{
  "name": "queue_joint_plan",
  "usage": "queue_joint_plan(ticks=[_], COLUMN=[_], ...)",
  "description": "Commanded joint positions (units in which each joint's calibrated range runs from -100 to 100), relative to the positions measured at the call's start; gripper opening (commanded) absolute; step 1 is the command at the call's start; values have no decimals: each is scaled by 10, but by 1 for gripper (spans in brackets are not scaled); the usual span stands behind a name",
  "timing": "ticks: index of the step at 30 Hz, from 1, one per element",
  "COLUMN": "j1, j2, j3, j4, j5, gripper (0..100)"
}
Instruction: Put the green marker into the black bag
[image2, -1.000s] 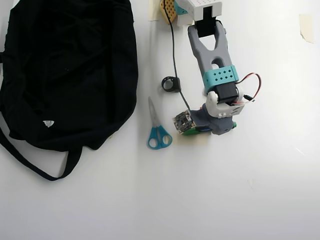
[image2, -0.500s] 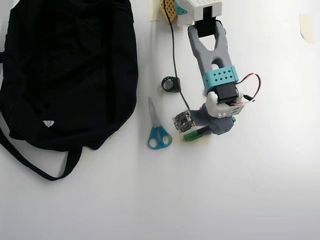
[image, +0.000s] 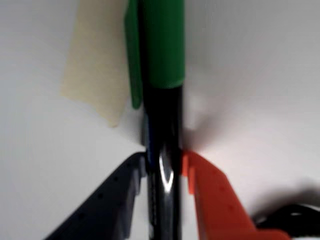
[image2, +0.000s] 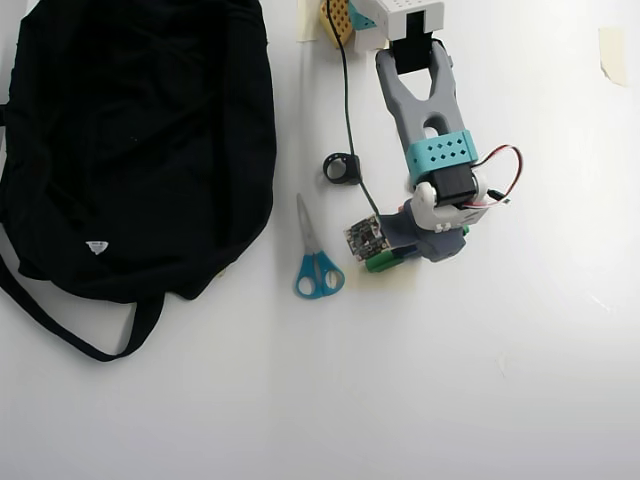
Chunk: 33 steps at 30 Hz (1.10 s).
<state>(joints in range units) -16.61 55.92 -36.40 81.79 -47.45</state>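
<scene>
I see the gripper (image: 164, 172) clenched on the green marker (image: 162, 100), right of the blue scissors (image2: 317, 262), well apart from the black bag (image2: 130, 140).

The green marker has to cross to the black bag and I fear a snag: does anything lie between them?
Yes. In the overhead view the blue-handled scissors lie on the table between the green marker and the black bag.
</scene>
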Motion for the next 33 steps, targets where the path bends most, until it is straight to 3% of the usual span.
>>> queue_joint_plan(ticks=[1, 10, 33], j1=[-10, -11, -6], j2=[8, -21, -178], j3=[30, 33, 33], j4=[29, 115, 99], j5=[-41, -41, -33], gripper=[2, 2, 2])
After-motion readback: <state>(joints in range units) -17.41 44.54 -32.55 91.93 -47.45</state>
